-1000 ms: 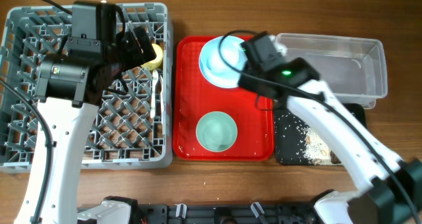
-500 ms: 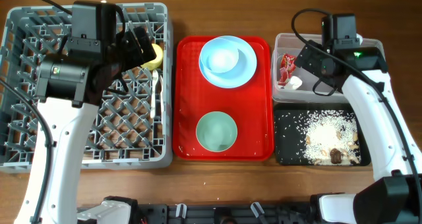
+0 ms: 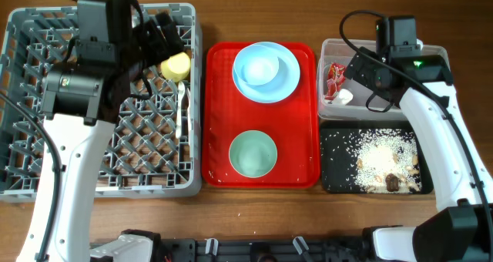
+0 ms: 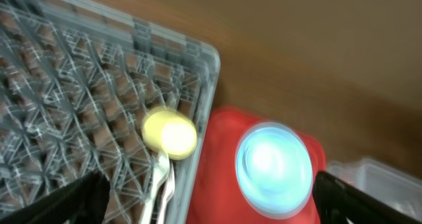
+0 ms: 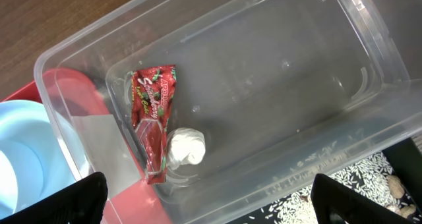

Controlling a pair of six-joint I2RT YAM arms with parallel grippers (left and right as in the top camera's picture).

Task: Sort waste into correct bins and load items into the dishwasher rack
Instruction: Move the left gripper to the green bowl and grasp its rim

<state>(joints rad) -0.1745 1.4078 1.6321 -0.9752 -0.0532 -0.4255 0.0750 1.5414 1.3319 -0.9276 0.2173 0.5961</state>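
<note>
We see the left gripper (image 4: 208,196) hanging above the dishwasher rack (image 3: 46,150) with its jaws spread wide and nothing between them. The yellow cup (image 4: 170,133) sits among the pegs near the rack's edge that faces the red serving tray (image 3: 218,115); we cannot tell whether it stands upright. Just beside the cup, white cutlery (image 4: 162,186) lies in the rack (too blurred for us to tell fork from spoon).

On the red serving tray, the light blue plate (image 3: 266,71) lies at the far end and the pale green bowl (image 3: 253,154) at the near end, apart from each other.

The right gripper (image 5: 208,199) hangs over the clear tub (image 5: 310,85), its jaws also wide apart and empty. Inside the tub, the red wrapper (image 5: 153,117) lies near the end closest to the red tray, and the white tissue wad (image 5: 185,147) touches it. Next to the tub, nearer the front of the table (image 3: 254,208), the black tray (image 3: 333,177) holds the rice scraps (image 3: 381,158) with a few brown bits.
</note>
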